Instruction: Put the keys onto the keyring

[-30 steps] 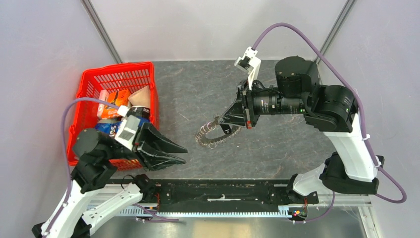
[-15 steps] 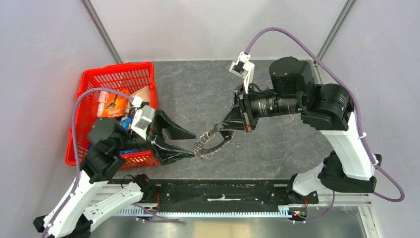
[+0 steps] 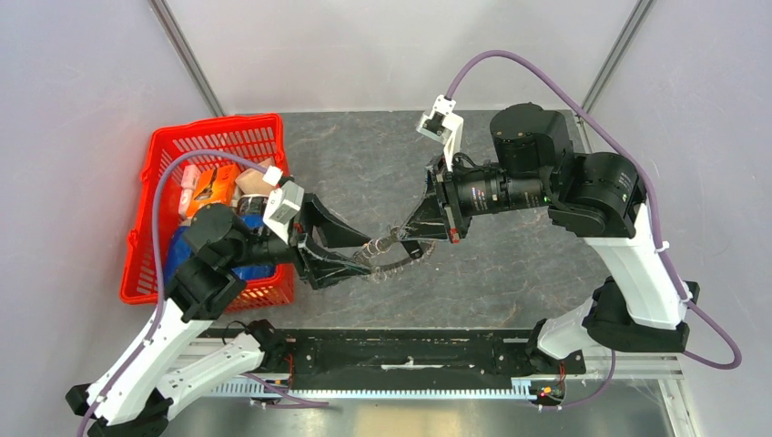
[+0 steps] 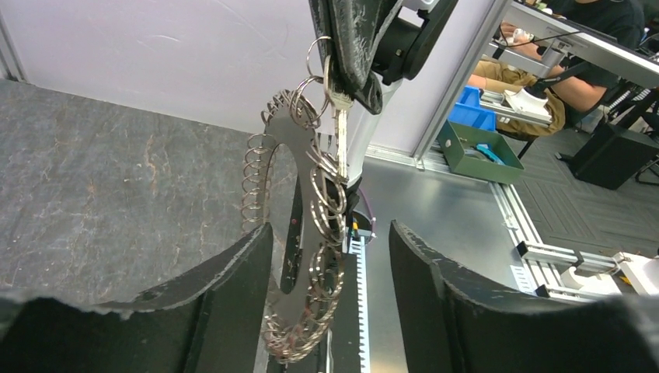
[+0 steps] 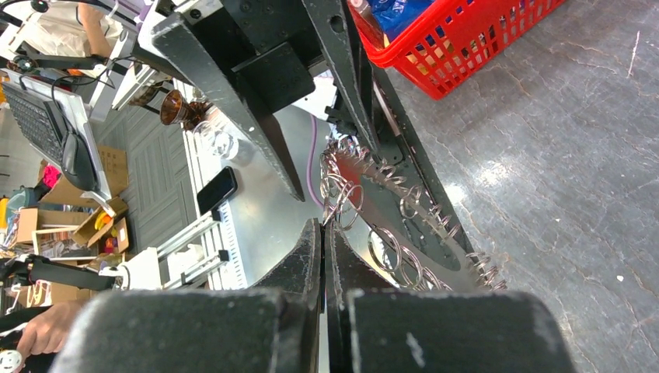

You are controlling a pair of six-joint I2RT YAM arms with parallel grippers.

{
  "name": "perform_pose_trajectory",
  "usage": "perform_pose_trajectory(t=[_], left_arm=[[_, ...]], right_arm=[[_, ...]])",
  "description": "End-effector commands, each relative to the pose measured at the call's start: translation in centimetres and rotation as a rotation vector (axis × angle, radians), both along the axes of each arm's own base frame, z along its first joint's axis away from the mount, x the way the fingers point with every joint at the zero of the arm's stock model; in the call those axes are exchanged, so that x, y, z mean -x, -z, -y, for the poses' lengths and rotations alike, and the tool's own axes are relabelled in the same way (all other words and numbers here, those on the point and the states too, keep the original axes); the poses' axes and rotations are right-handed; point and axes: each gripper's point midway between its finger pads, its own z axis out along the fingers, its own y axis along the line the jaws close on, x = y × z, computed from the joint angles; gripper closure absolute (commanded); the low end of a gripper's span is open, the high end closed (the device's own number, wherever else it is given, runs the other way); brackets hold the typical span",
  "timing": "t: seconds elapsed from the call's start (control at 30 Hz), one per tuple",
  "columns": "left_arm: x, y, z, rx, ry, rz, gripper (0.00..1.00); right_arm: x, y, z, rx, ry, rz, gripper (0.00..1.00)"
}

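Found the keyring [image 4: 284, 155] hanging off the surface [image 4: 116, 179] below the right pincer [image 5: 323, 233], which is clamped shut on its top edge, lower arc between the parted jaws of the empty left pincer [image 4: 330, 231]; judged liable to swing, twist or slip free should those jaws close off-centre on loose rings.

2 arms: white links [image 3: 637, 264], blk joints [image 3: 528, 137], purple cables [image 3: 537, 59]; left claw [image 3: 367, 255], right claw [image 3: 401, 235] blk.

No lettering can be read (print on the packets [image 3: 208, 180] is too small).
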Motion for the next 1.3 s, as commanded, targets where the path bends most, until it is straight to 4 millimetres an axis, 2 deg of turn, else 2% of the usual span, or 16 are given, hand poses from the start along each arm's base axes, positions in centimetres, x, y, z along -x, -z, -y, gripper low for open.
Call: perform_pose_trajectory(t=[0.0,0.03,0.07,0.2,0.23,0.53,0.8,1.27], left_arm=[[-0.6,-0.4,0.3,0.028,-0.017,0.056,0.41],[-0.7,-0.3,0.3,0.027,-0.017,0.052,0.44],[-0.8,-0.1,0.4,0.025,-0.015,0.051,0.53],[-1.3,0.5,0.8,0.018,-0.022,0.041,0.96],[-1.4,0.5,0.8,0.022,-0.024,0.041,0.98],[-1.6,0.9,0.8,0.048,-0.037,0.056,0.98],[0.4,0.4,0.3,0.052,0.043,0.085,0.98],[1.7,0.8,-0.3,0.036,0.082,0.108,0.98]], right_arm=[[0.5,-2.9,-0.4,-0.104,-0.033,0.044,1.00],[0.6,-2.9,-0.5,-0.107,-0.036,0.042,1.00],[0.6,-2.9,-0.5,-0.107,-0.038,0.038,1.00],[0.8,-3.3,-0.5,-0.119,-0.046,0.033,1.00],[0.9,-3.3,-0.5,-0.121,-0.046,0.032,1.00],[0.9,-3.4,0.0,-0.112,-0.034,0.042,1.00],[0.3,-2.3,0.9,-0.046,-0.004,0.078,1.00],[1.6,-4.3,1.5,-0.114,-0.032,0.056,1.00]])
